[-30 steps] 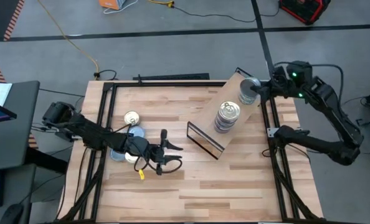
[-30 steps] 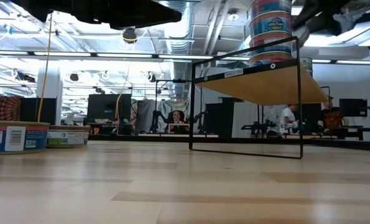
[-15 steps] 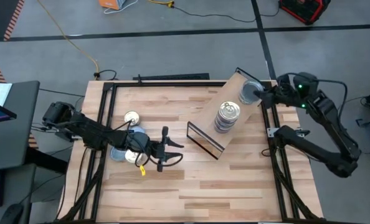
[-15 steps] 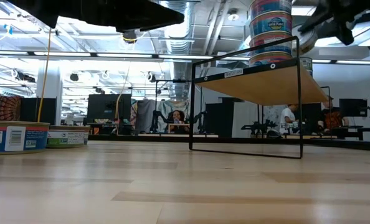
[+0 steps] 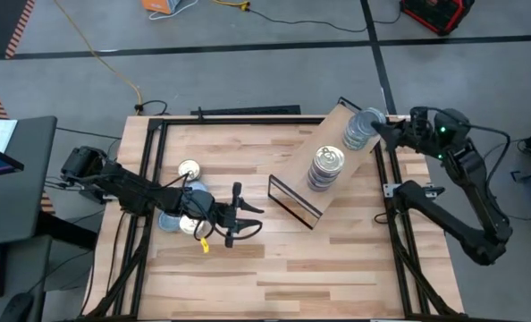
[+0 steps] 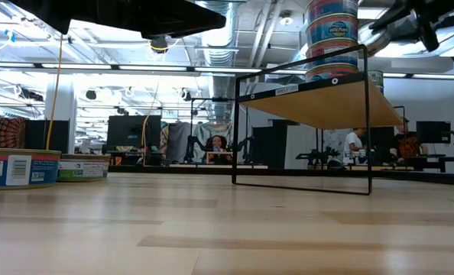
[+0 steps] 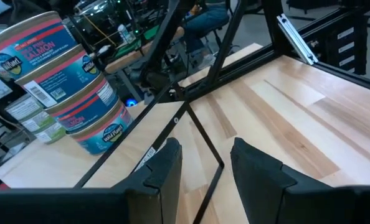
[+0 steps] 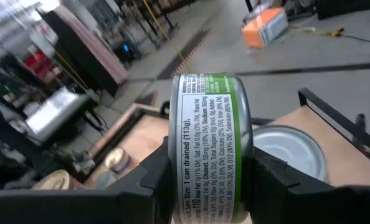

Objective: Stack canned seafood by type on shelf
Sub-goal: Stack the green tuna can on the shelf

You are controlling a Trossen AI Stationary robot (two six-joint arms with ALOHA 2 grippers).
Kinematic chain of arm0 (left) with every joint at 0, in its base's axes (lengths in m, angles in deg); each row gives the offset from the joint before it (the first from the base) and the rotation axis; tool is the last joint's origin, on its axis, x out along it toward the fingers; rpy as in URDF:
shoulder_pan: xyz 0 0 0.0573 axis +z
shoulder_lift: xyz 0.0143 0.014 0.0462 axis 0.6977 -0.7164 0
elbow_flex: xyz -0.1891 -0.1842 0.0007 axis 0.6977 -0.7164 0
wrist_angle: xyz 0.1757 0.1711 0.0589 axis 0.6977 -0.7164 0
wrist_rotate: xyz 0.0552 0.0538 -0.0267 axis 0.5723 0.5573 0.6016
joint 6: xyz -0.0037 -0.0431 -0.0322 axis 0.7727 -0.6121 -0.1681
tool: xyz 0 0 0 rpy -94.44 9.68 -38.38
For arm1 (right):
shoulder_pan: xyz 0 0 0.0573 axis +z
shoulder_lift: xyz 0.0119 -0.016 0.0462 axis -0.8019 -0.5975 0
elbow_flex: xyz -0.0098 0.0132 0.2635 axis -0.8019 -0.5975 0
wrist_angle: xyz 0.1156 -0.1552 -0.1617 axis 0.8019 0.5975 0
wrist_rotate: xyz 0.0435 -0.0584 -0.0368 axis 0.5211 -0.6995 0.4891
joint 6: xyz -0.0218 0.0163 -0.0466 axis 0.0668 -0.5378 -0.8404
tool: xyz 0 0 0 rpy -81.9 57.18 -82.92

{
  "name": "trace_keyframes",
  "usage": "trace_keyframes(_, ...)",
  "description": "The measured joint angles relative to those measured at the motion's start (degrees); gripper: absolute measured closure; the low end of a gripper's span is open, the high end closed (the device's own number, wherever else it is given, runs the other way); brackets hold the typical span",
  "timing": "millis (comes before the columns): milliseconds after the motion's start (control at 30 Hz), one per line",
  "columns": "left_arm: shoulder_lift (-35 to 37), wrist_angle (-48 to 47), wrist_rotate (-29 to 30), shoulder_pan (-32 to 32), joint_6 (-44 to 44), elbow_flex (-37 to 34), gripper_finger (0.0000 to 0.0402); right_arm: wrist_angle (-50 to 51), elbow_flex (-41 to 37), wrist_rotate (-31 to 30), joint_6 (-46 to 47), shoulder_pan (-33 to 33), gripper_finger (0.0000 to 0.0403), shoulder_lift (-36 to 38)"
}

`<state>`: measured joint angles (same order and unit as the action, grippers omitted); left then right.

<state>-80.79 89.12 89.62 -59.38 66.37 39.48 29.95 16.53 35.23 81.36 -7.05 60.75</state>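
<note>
The right claw (image 8: 207, 180) is clamped on a green-label tin (image 8: 211, 140), held on edge just above another tin (image 5: 355, 134) on the shelf (image 5: 294, 168). The left claw (image 7: 203, 165) hangs with fingers apart above the desk (image 5: 337, 259), the salmon stack (image 7: 66, 81) before it.

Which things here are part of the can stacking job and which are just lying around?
Job:
- shelf
- salmon tin stack
- green-label tin in right gripper
- loose tins on the table by the left arm

Lying about:
- orange box on the floor
- yellow cable
</note>
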Motion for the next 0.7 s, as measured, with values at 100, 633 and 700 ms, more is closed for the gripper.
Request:
trace_keyframes(100, 0.01, -0.02, 0.00, -0.35, -0.88, 0.00, 0.0272, -3.89, -4.68, 0.05, 2.69, -0.06, 0.0229, 2.91)
trace_keyframes(633, 0.00, 0.48, -0.02, -1.44, -4.25, 0.09, 0.0272, -23.76, -21.82, -7.11, 25.29, -0.19, 0.0229, 14.12)
trace_keyframes(700, 0.00, 0.48, -0.02, -1.44, -5.24, 0.09, 0.0272, -23.69, -22.51, -8.19, 26.73, -0.19, 0.0229, 13.84)
